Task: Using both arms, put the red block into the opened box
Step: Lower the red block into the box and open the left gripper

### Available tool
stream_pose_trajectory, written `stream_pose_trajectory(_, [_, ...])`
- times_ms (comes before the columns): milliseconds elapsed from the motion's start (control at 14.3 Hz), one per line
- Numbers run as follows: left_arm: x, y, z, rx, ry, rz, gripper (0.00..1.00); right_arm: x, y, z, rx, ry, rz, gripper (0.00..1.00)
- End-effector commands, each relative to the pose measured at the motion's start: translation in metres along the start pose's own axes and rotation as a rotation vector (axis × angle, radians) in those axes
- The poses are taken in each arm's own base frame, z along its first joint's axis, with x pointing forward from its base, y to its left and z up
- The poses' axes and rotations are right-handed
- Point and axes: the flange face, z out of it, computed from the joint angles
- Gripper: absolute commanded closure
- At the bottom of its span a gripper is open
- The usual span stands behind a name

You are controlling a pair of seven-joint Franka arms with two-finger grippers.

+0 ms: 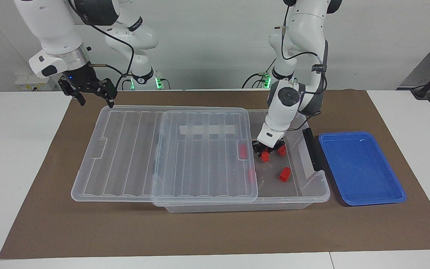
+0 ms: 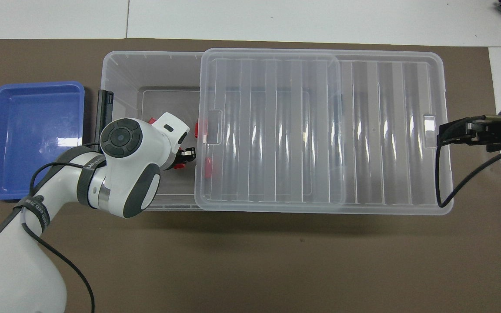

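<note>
The left gripper (image 1: 265, 152) is down inside the open end of the box (image 1: 314, 194), its jaws pinched shut on the red block (image 1: 265, 158), which hangs at the fingertips low over the box floor. Just beside the jaws, toward the left arm's end of the bench, a second block (image 1: 282, 150) sits almost against them, and a third block (image 1: 284, 174) lies on the box floor a little way off. Two more blocks (image 1: 242, 150) show through the clear lid (image 1: 125, 149), which is slid toward the right arm's end and covers most of the box. The blue tray (image 1: 360, 168) lies empty next to the box's handle end.

The right gripper (image 1: 94, 90) waits with its jaws spread wide and empty, poised high by the middle of the lid's outer end without touching it.

Risks, as I judge them: opening the jaws this close to the neighbouring block could knock it or send the released block rolling. Lifting the left gripper out carelessly could catch the lid's near edge, which lies just beside the jaws, and drag it. If the right gripper shifts the lid early, it could strike the left arm's wrist.
</note>
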Motion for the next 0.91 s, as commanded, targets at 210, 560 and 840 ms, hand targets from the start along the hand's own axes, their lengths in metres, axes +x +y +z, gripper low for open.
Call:
stream_pose_trajectory(210, [-0.0020, -0.0110, 0.0108, -0.004, 0.038, 0.004, 1.00, -0.0012, 0.0024, -0.0029, -0.004, 0.053, 0.001, 0.00])
stream_pose_trajectory(560, [-0.0031, -0.0116, 0.0135, -0.007, 0.042, 0.003, 1.00, 0.0008, 0.0040, -0.0057, -0.005, 0.057, 0.001, 0.00])
stream_pose_trajectory(840, [-0.0029, -0.0115, 0.0133, -0.008, 0.044, 0.001, 0.57, -0.0013, -0.0021, -0.0104, -0.019, 0.033, -0.014, 0.00])
